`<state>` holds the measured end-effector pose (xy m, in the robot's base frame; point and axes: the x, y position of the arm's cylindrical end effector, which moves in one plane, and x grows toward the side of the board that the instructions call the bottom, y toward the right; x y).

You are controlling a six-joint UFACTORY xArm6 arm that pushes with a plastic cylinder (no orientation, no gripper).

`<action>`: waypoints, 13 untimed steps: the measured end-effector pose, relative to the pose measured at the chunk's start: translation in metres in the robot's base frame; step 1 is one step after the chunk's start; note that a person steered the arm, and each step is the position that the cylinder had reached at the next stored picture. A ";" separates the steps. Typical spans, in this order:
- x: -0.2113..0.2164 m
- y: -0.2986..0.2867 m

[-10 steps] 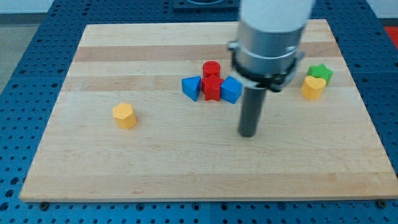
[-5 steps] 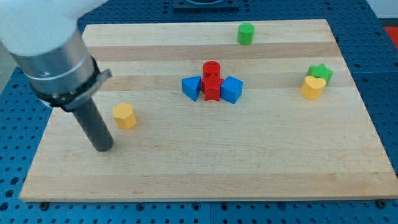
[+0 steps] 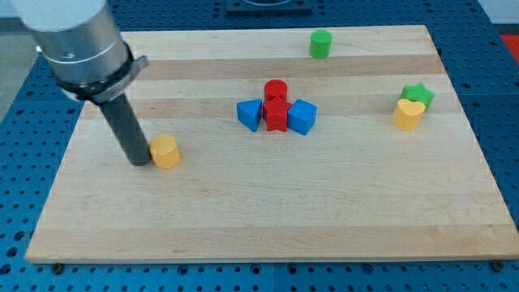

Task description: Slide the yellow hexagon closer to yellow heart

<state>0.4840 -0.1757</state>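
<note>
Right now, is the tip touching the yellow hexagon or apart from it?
Touching, it seems: my tip sits against the yellow hexagon on its view-left side, no gap visible.

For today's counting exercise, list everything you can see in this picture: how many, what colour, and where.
hexagon: 1, yellow, board's left
heart: 1, yellow, right
star: 1, green, right, touching the heart from above
cylinder: 1, green, top
red blocks: 2, centre, one above the other
blue blocks: 2, flanking the lower red one
board: 1, wooden
my tip: 1, dark, against the hexagon's left side
</note>
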 end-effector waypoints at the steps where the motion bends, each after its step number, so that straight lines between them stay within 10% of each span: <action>1: -0.007 0.028; 13: -0.018 0.330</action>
<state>0.4658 0.1544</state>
